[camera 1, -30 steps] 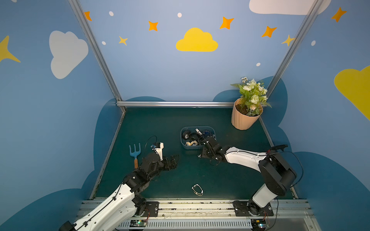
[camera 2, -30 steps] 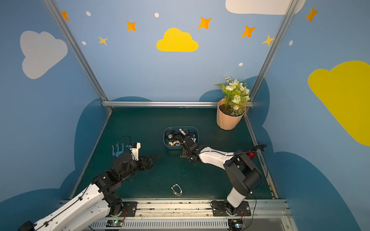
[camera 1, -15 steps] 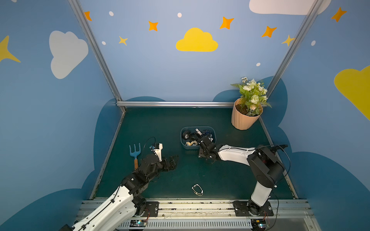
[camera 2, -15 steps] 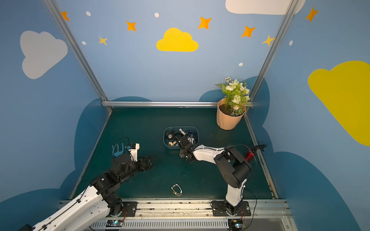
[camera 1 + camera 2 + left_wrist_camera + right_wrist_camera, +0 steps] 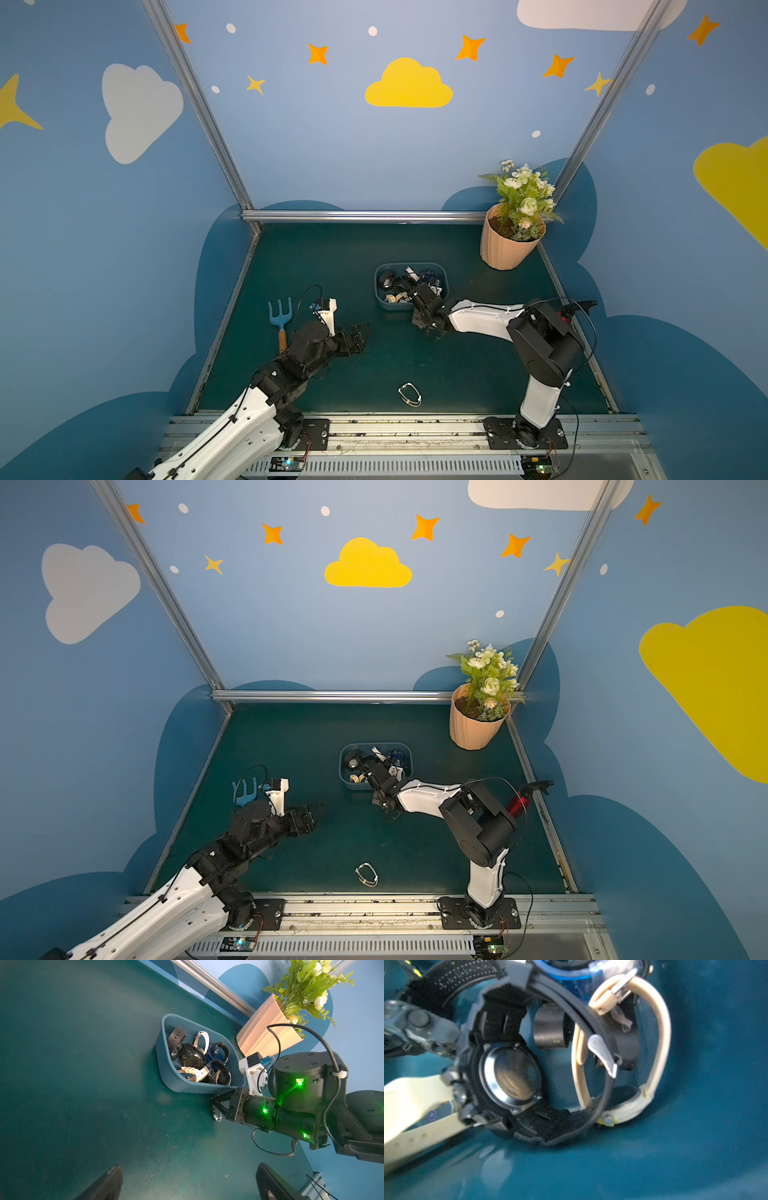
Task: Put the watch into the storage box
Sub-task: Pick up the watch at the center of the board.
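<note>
My left gripper (image 5: pixel 359 338) stands released and empty, near-left of the storage box (image 5: pixel 390 306). My right gripper (image 5: pixel 215 1105) sits at the box's near right corner; I cannot tell its grip. One watch (image 5: pixel 410 395) lies near, centre.

Storage box (image 5: pixel 182 1084) holds watches (image 5: pixel 190 1057); flower pot (image 5: pixel 505 251) behind right, rake (image 5: pixel 280 311) left, perhaps a watch (image 5: pixel 409 395) before.

Blue-grey storage box (image 5: pixel 187 1087), watches (image 5: pixel 191 1057) piled inside
</note>
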Robot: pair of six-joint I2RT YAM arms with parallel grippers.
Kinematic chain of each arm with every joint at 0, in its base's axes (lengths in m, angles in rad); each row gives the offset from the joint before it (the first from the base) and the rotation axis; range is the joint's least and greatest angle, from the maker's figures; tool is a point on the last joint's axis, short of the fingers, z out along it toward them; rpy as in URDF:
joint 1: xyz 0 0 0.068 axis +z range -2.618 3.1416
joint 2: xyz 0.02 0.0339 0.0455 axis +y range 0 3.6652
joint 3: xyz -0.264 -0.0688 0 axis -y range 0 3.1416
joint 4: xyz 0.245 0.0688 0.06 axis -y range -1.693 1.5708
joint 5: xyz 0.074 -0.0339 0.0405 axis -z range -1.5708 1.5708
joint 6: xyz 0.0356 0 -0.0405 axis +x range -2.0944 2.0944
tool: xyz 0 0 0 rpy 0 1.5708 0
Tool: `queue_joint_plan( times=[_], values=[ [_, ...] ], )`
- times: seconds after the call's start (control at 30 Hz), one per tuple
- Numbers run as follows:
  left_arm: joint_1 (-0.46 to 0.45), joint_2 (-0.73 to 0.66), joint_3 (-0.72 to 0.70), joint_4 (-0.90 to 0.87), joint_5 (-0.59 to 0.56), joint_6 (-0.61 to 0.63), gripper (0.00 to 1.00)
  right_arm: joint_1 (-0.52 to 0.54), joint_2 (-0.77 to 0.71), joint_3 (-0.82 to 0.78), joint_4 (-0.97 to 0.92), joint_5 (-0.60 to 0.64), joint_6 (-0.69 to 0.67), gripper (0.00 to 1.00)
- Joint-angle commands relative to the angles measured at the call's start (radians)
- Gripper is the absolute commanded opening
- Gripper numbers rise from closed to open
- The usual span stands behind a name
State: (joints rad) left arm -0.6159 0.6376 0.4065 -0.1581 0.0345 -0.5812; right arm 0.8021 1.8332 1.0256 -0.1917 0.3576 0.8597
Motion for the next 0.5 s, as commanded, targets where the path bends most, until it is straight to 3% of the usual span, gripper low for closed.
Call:
queue_joint_plan(
  times=[0.0, 0.3, 0.47],
  values=[
    [0.003, -0.012, -0.015, 0.0, -0.012, 0.0, 1.0, 0.007, -0.035, -0.042, -0.043, 0.025, -0.007, 0.0],
    [0.003, 0.005, -0.04, 0.026, -0.004, -0.022, 1.0, 0.028, -0.249, -0.12, -0.067, 0.074, -0.085, 0.0],
    [0.002, 0.023, -0.05, 0.048, 0.003, -0.027, 1.0, 0.044, -0.36, -0.094, -0.098, 0.063, -0.243, 0.0]
  ],
)
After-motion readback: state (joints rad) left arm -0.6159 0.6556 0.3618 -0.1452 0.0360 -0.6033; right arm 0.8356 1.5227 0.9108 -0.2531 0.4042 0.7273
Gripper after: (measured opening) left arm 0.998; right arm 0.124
